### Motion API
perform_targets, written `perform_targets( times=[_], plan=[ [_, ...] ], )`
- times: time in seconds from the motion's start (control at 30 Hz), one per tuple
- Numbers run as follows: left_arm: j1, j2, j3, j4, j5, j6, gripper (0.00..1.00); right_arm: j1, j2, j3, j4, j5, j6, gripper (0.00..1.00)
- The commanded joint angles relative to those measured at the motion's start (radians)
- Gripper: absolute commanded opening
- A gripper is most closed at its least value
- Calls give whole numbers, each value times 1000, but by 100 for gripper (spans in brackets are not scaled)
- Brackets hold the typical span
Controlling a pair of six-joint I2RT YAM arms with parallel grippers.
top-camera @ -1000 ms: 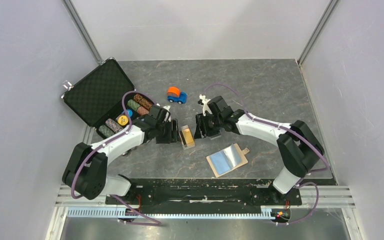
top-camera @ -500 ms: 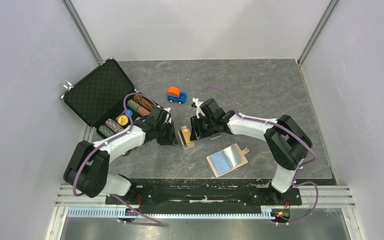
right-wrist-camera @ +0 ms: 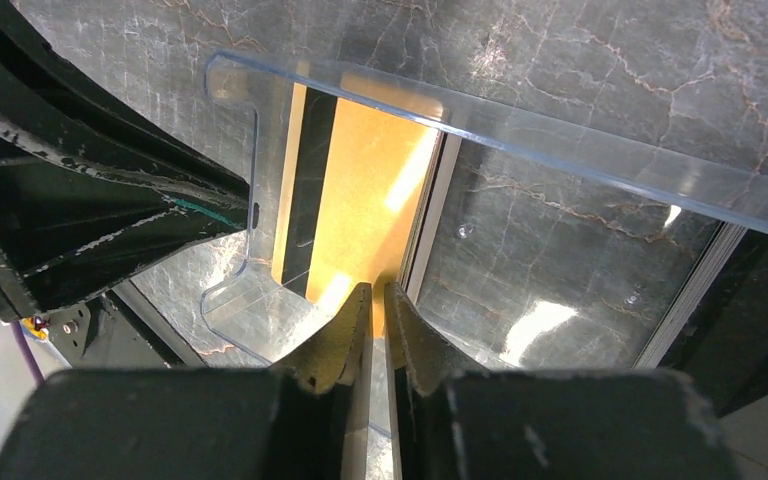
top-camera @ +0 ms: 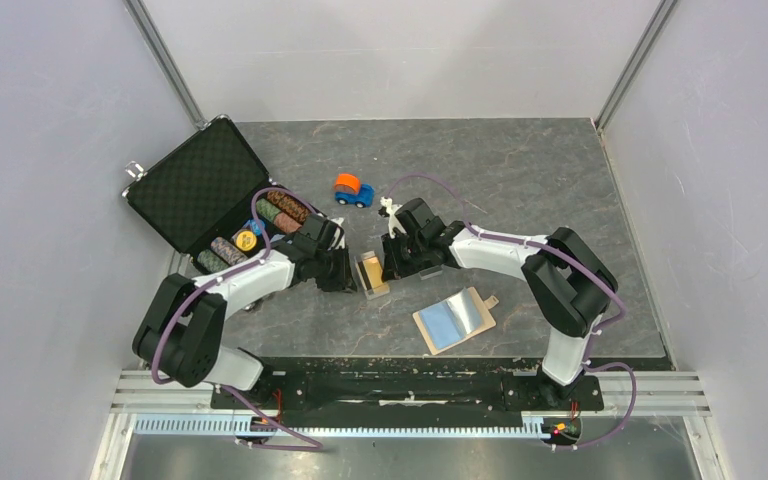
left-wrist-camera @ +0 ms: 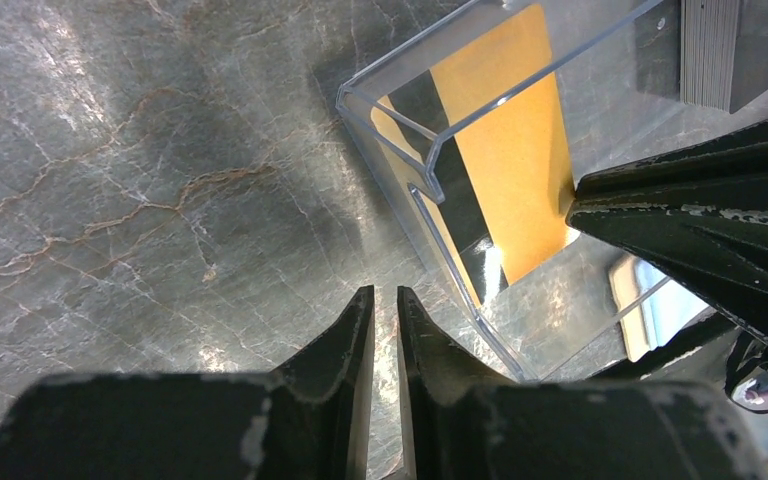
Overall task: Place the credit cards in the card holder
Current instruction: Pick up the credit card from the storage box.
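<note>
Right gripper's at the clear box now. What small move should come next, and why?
Probably draw the right gripper back to slide the gold card out of the clear box: its fingers look pinched on the card's edge, and the card holder lies open nearby.

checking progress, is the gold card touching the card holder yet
Apart. The top view shows a stretch of bare table between the gold card and the card holder.

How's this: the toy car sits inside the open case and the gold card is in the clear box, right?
No: the toy car stands on the table outside the open case, as the top view shows. The gold card is in the clear box.
</note>
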Motion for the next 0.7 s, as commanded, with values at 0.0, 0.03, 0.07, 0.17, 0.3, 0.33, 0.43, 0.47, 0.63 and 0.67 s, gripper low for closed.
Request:
perform_targets(
  times=[0.0,0.03,0.07,0.17,0.3,0.33,0.43,0.47,0.63,0.67],
  plan=[
    [2,10,5,33,24,-32,20,11,-4,36,20,-29,18,9],
    [1,11,3,35,24,-31,19,11,-9,35,28,-37,24,9],
    [2,12,4,35,25,-31,19,11,-13,34,38,-46,31,9],
    [2,16,3,36,25,-30,19,12,-27,29,69,-76,56,8],
    [2,20,3,38,25,-29,19,14,-43,24,93,-96,77,8],
    [2,21,3,38,26,-30,19,17,-49,24,95,-94,78,9],
    [2,20,6,38,30,-33,19,20,-59,22,95,-90,78,9],
    [2,20,5,39,30,-34,19,20,-60,22,95,-91,79,9],
    [2,23,10,42,30,-36,19,22,-58,4,141,-116,107,10],
    [1,23,10,40,31,-36,19,22,-60,-5,158,-123,116,11]
  ],
)
